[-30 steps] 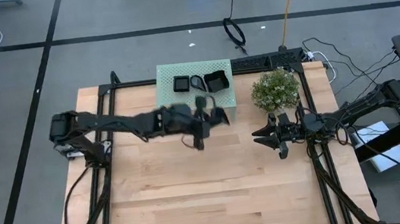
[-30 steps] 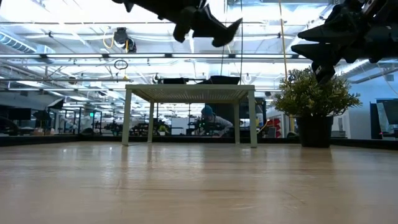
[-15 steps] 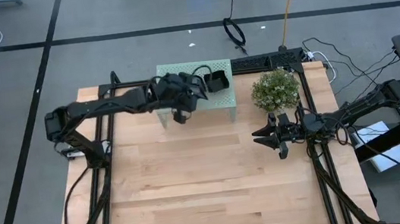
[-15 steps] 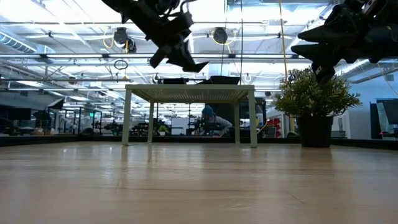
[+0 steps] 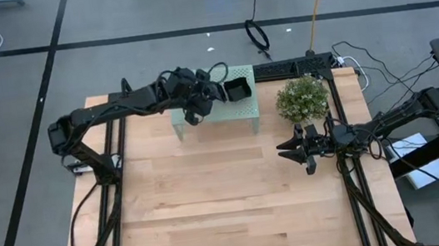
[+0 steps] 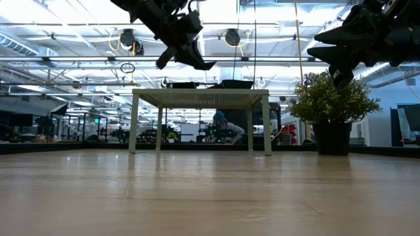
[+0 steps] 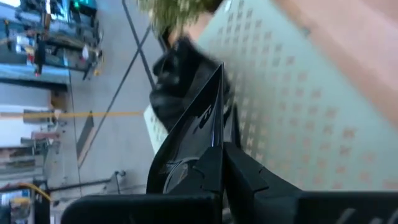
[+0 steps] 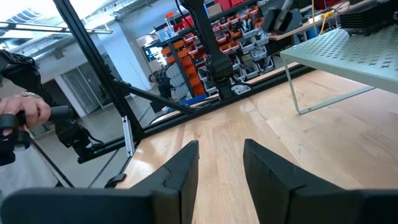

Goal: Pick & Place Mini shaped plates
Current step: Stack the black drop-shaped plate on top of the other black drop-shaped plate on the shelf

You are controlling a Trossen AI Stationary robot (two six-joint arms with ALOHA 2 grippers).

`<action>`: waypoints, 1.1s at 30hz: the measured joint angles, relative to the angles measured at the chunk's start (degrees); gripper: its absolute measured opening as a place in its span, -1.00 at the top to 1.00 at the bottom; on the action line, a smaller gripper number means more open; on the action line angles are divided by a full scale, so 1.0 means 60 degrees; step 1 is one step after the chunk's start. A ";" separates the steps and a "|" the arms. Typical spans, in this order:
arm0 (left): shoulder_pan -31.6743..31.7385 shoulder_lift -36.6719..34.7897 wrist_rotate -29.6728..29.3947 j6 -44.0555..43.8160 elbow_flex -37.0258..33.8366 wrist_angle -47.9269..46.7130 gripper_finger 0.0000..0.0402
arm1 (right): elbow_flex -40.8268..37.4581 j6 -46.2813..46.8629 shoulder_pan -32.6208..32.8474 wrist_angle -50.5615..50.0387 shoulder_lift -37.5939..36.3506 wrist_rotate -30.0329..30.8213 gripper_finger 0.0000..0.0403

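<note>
My left gripper (image 5: pixel 195 112) hangs over the near left part of the mint-green stand (image 5: pixel 239 110), shut on one glossy black mini plate (image 7: pixel 202 118). The low view shows that plate (image 6: pixel 197 64) tilted above the stand top (image 6: pixel 200 98). Other black plates (image 5: pixel 237 89) rest on the stand's far right part; they show beyond the held plate in the left wrist view (image 7: pixel 177 68). My arm hides the stand's far left part. My right gripper (image 5: pixel 294 149) waits open, with nothing between its fingers (image 8: pixel 186 168), over the table's right side in front of the plant. My left gripper pinches the plate between its two fingers (image 7: pixel 249 180), at the part of the rim (image 7: pixel 214 146) nearest the wrist. The fingers come from the table's left, slanting down. The plate stands on edge between them and sticks out past their tips, lifted clear of the stand.
A bushy green plant in a dark pot (image 5: pixel 302 98) stands right of the stand. Bare wooden table (image 5: pixel 229 197) spreads in front of both. Black frame rails run along the table's sides. A person's hand (image 8: pixel 18 118) shows beyond the table.
My left gripper has carried the plate from above the bare table in front of the stand toward the far left, to above the stand's near left part. The wrist has rolled, so the plate now stands more on edge. The fingers have stayed shut on it.
</note>
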 joint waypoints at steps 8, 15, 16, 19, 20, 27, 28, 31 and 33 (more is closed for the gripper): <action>0.0425 0.0353 0.0303 -0.0415 -0.0007 0.0148 0.98 | 0.0004 0.0000 0.0000 0.0001 0.0004 0.0000 0.43; 0.0698 0.0672 0.0925 -0.0581 -0.0031 0.0194 0.98 | 0.0007 0.0000 -0.0001 -0.0004 0.0004 0.0004 0.43; 0.0691 0.0778 0.0981 -0.0597 -0.0033 0.0346 0.98 | 0.0007 0.0000 -0.0002 -0.0012 0.0004 0.0004 0.43; 0.0703 0.0933 0.1032 -0.0627 -0.0009 0.0801 0.96 | 0.0007 0.0000 -0.0002 -0.0023 0.0004 0.0004 0.43; 0.0702 0.1012 0.1028 -0.0571 -0.0022 0.0878 0.96 | 0.0008 0.0000 -0.0003 -0.0042 0.0004 0.0004 0.43; 0.0695 0.1137 0.0999 -0.0466 -0.0011 0.1081 0.95 | 0.0011 0.0000 -0.0001 -0.0086 0.0022 0.0007 0.43; 0.0695 0.1137 0.0992 -0.0477 -0.0011 0.1125 0.95 | 0.0011 0.0000 -0.0004 -0.0084 0.0022 0.0005 0.43; 0.0698 0.1137 0.0988 -0.0516 -0.0015 0.1133 0.98 | 0.0011 0.0000 -0.0004 -0.0095 0.0022 0.0004 0.43; 0.0695 0.1137 0.0988 -0.0517 -0.0015 0.1102 0.97 | 0.0011 0.0000 -0.0003 -0.0099 0.0019 0.0005 0.43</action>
